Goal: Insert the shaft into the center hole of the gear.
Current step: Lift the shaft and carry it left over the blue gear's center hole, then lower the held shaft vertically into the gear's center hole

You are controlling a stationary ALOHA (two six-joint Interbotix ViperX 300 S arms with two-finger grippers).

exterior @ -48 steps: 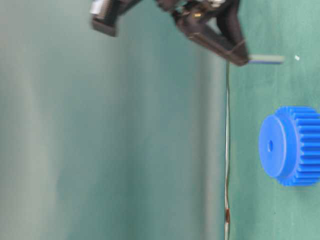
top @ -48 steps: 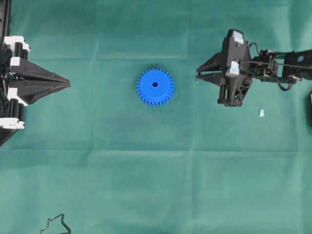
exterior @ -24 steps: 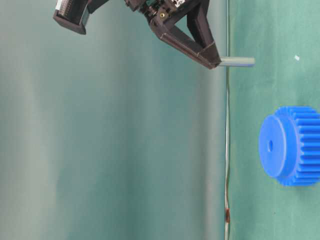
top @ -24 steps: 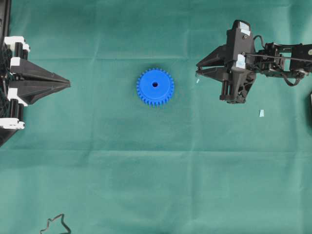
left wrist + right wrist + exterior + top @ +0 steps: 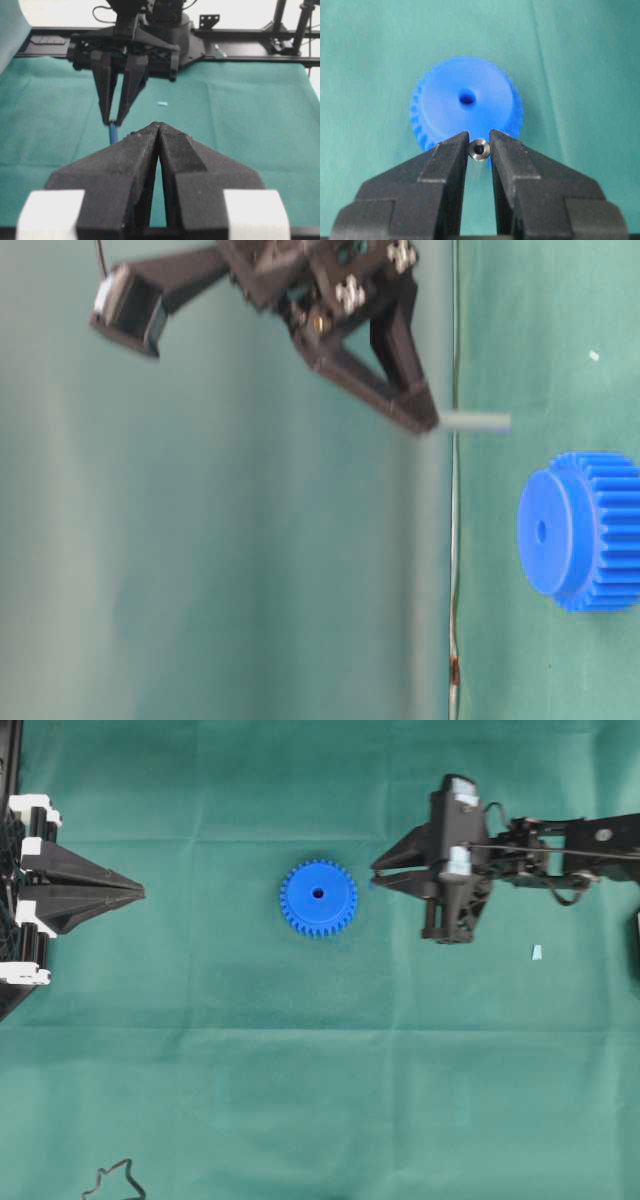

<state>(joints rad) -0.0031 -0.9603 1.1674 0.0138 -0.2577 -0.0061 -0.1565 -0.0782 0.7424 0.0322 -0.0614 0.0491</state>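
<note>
While the green worktop [image 5: 300,1070] carries the blue gear [image 5: 318,898] near its middle, my right gripper [image 5: 375,879] hovers beside it toward the right edge, pinching the shaft [image 5: 475,422]. Its long axis points straight down, just short of the center hole [image 5: 318,893]. My left gripper [image 5: 135,893], pressed together, waits far off.

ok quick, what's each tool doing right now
Left tool: closed, holding nothing, parked at the table edge.
Right tool: closed on the shaft, in the air short of the gear.
</note>
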